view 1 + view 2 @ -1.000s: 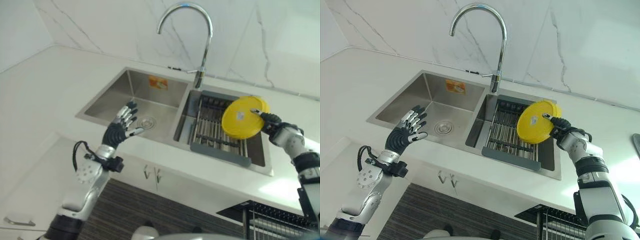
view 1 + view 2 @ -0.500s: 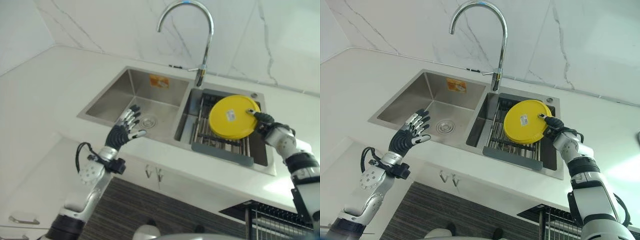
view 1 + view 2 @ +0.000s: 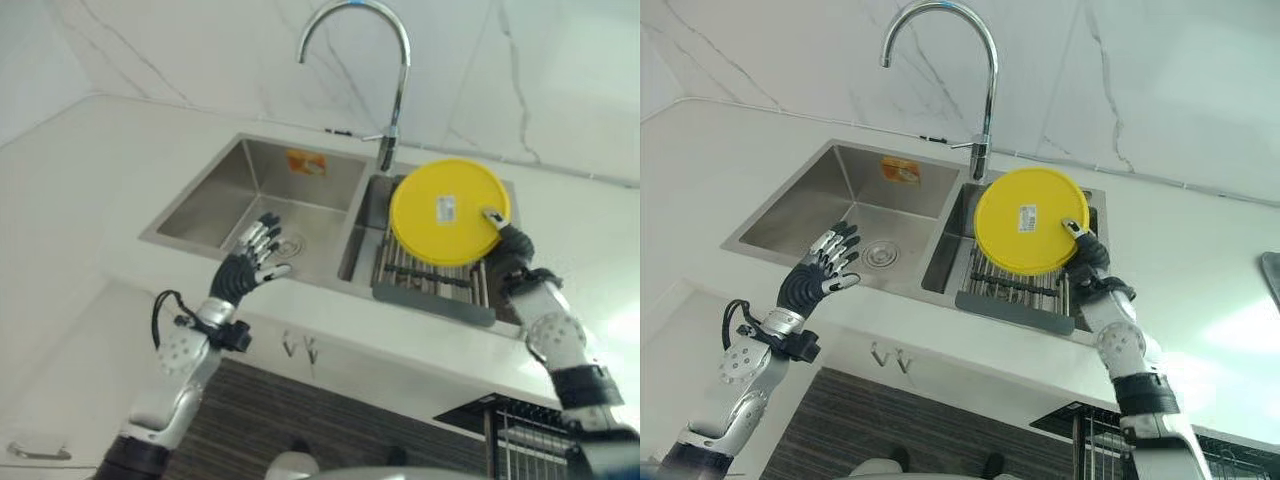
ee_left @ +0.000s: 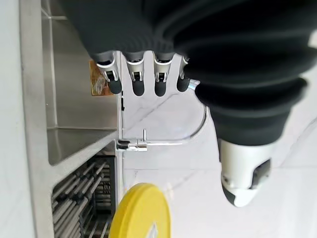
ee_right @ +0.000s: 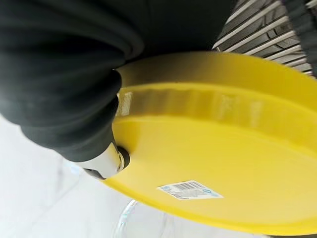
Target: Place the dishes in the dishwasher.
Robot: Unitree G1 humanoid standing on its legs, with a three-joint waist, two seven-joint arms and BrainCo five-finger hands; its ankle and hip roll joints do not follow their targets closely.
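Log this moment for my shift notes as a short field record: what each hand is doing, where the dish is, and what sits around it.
right hand: pinches the rim of the yellow plate, underside with sticker facing the camera
plate position: held on edge above the drying rack in the sink's right basin
left hand: open, holds nothing, over the front edge of the left basin
faucet: arches behind the sink
dishwasher rack: partly seen at lower right
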